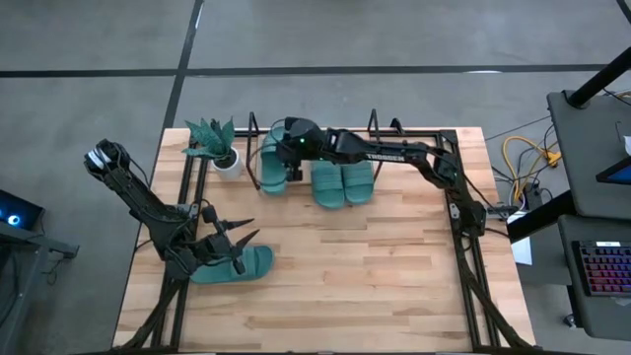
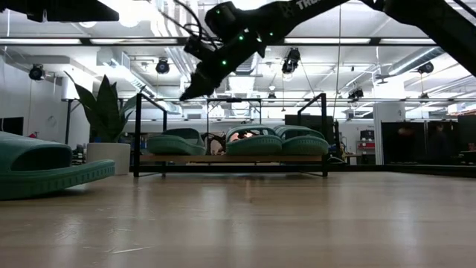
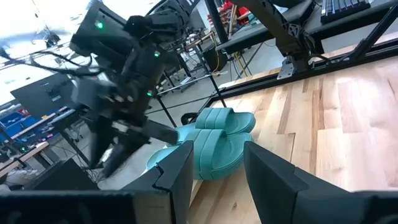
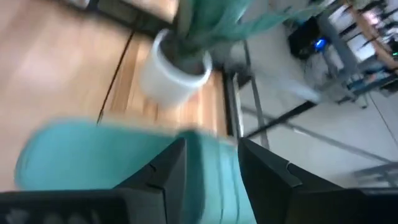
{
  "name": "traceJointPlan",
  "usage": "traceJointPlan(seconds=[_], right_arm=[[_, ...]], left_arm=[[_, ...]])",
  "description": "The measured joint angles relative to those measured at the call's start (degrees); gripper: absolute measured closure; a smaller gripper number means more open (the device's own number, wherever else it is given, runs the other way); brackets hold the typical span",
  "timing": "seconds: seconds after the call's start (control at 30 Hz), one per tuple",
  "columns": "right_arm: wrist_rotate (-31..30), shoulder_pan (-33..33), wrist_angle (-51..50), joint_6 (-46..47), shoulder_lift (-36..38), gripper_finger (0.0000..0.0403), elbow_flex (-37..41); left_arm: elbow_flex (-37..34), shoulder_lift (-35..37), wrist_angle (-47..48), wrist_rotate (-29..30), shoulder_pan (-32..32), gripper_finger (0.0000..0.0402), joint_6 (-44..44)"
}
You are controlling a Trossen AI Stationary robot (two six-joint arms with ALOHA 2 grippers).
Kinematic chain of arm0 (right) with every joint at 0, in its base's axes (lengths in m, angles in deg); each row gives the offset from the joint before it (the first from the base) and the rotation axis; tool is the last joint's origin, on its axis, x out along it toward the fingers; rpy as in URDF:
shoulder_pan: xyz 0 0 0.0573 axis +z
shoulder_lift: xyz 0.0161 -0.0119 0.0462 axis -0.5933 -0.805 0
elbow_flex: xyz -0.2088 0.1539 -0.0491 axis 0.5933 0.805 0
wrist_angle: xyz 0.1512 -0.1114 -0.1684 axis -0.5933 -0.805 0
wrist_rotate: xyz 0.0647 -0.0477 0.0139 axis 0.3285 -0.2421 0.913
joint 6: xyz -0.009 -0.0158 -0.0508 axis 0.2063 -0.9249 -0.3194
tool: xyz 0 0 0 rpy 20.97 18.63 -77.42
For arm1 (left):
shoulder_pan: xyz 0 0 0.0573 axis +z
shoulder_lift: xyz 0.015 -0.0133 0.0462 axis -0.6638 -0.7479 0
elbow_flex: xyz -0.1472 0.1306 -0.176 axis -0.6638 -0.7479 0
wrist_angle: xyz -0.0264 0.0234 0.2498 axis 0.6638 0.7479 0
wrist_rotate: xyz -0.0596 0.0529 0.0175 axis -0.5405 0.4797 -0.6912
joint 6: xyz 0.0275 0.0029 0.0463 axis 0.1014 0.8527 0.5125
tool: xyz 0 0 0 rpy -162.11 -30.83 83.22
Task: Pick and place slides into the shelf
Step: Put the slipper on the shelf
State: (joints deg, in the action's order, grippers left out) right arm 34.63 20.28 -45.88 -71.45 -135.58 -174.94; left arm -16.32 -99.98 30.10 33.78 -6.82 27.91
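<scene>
Three teal slides rest sole-down on the shelf (image 1: 419, 134) at the table's far edge: one at the left (image 1: 270, 163) and a pair (image 1: 343, 183) beside it, also in the low view (image 2: 253, 141). A fourth slide (image 1: 233, 264) lies flat on the tabletop near the left edge, and shows in the low view (image 2: 41, 167). My right gripper (image 1: 293, 175) hovers open above the shelf's left slide (image 4: 112, 162), clear of it in the low view (image 2: 187, 94). My left gripper (image 1: 246, 235) is open, high above the far edge of the fourth slide, pointing right.
A small potted plant in a white pot (image 1: 219, 148) stands at the shelf's left end, close to my right gripper. The shelf's black wire frame (image 2: 138, 134) rises around the slides. Bare wood tabletop (image 1: 375, 266) spreads between the shelf and the near edge.
</scene>
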Motion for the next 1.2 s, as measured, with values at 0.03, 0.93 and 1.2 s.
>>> traceJointPlan(seconds=[0.03, 0.93, 1.2], right_arm=[[-1.4, 0.1, -1.9, -1.4, 0.0, 0.027, 0.0], [-10.3, -0.8, -9.8, 3.1, 3.6, 0.0264, 0.2], [9.0, 3.4, -12.1, 13.8, 18.3, 0.0288, 7.8]], left_arm=[[0.0, 0.1, 0.0, 0.0, 0.0, 0.0276, 0.2], [-1.1, 29.1, -1.0, -8.5, -1.0, 0.0276, 20.8], [1.3, 26.2, -1.2, -5.0, -0.7, 0.0276, 24.1]])
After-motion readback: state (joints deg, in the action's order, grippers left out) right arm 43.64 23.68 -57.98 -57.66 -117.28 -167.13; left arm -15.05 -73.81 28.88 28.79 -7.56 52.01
